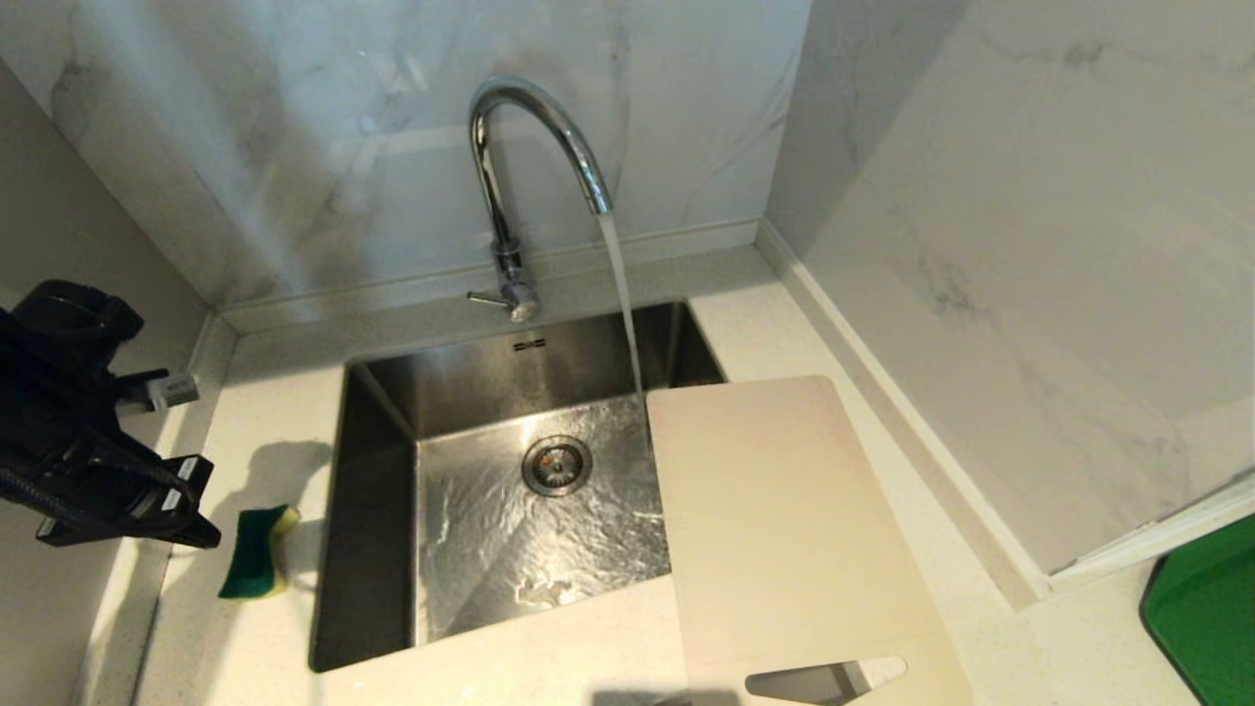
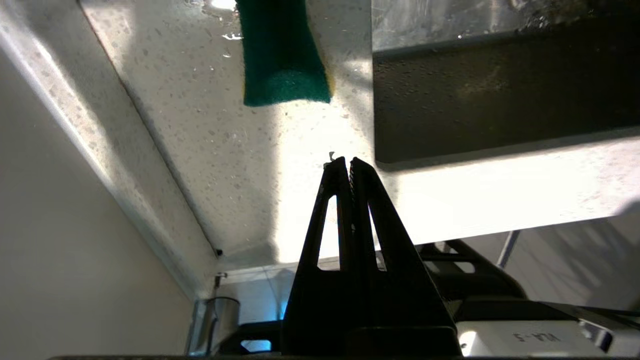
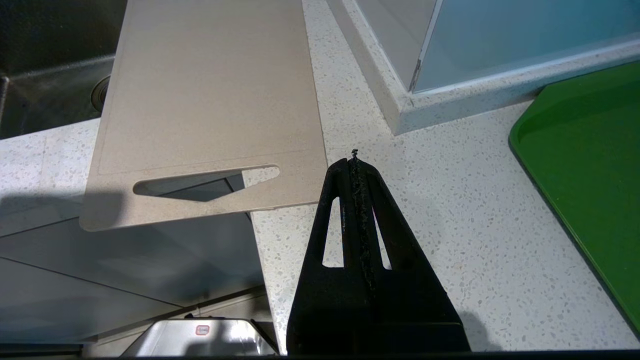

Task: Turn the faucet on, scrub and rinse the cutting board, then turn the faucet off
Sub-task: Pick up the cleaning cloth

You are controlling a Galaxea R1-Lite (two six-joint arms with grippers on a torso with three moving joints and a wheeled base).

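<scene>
Water runs from the faucet (image 1: 520, 167) at upper centre of the head view into the steel sink (image 1: 377, 510). The cutting board (image 1: 784, 529) lies at lower right, partly over the sink's right edge, slot handle toward the bottom. The left hand (image 2: 348, 161), fingers pressed together and holding nothing, hangs above the surface (image 1: 265, 412) near the green-and-yellow sponge (image 1: 257, 551). The right hand (image 3: 354, 160), likewise closed and empty, sits beside the board's handle end, near a green tray (image 3: 590, 165).

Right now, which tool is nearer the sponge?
Left. The left tool is shut above the counter just short of the sponge; the right tool is shut beside the cutting board, across the sink.
</scene>
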